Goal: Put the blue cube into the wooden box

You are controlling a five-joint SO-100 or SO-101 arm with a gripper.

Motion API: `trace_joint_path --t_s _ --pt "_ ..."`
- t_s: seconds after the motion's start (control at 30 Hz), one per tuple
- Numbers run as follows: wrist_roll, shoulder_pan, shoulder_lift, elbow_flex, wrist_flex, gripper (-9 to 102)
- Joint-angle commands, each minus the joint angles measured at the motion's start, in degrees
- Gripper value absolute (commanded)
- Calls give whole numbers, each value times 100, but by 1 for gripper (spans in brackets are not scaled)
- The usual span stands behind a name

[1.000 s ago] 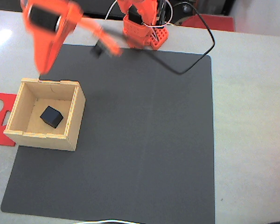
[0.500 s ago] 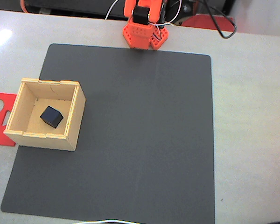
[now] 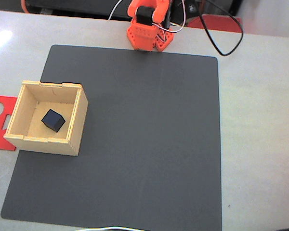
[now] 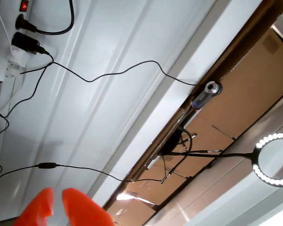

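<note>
the blue cube (image 3: 53,120) sits on the floor of the wooden box (image 3: 76,126), which stands at the left edge of a dark grey mat (image 3: 149,139) on the table (image 3: 260,120). in the wrist view, the orange hand (image 4: 57,197) points at a white wall, fingertips slightly parted, gripping nothing.

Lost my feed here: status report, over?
Gripper pointed at the white wall, holding nothing, tips nearly together. Cube sits inside the box. Mat around it bare, nothing in the way.
</note>
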Motion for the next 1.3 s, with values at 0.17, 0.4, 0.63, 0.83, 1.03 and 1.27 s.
trace_joint_path --t_s 0.17,0.4,0.63,0.83,1.03,1.27 --pt "466 -229 246 1758 -756 0" --pt "809 -1116 264 3621 -993 0" --pt "1283 -1424 264 4737 -1222 0" --pt "1547 -1424 264 5203 -1283 0" --pt "1705 -1248 264 5555 -1433 0" --pt "1705 -1213 264 5546 -1424 0"
